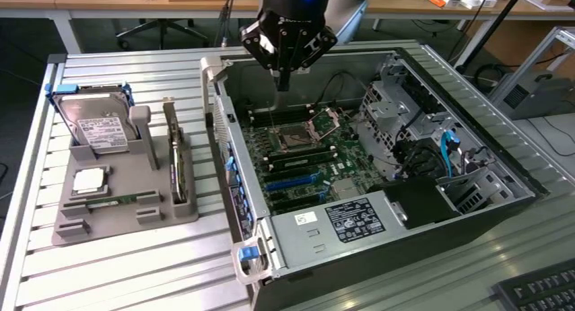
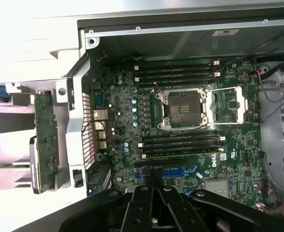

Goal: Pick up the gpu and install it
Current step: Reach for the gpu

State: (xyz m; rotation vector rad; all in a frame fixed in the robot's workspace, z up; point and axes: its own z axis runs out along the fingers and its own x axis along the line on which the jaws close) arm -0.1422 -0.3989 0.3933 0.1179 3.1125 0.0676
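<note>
**Item 1, gpu, count: one.** From my station I see a thin flat card standing on its long edge in a slot of the grey holder tray. It is dark on the broad side. In the wrist view its green-tan circuit board faces the camera. It sits outside the computer case, just beside the case's wall, and nothing grips it.

**Item 2, gripper, count: one.** The fingers are pressed together into a narrow tip and carry nothing. It hangs over the open case above the motherboard, towards the far wall. In the wrist view the tip is above the blue expansion slots.

**Item 3, other tray contents.**
- One silver hard drive, upright in its cradle.
- One processor chip, lying flat.
- One memory stick, standing on its long edge.

**Item 4, case interior.**
- One empty CPU socket.
- Two banks of memory slots, one on each side of the socket.

**Clearances.** The air above the card's top edge is open. The hard drive cradle flanks it on one side and the case wall on the other, both near. The slatted table lies bare in front of the tray.
</note>
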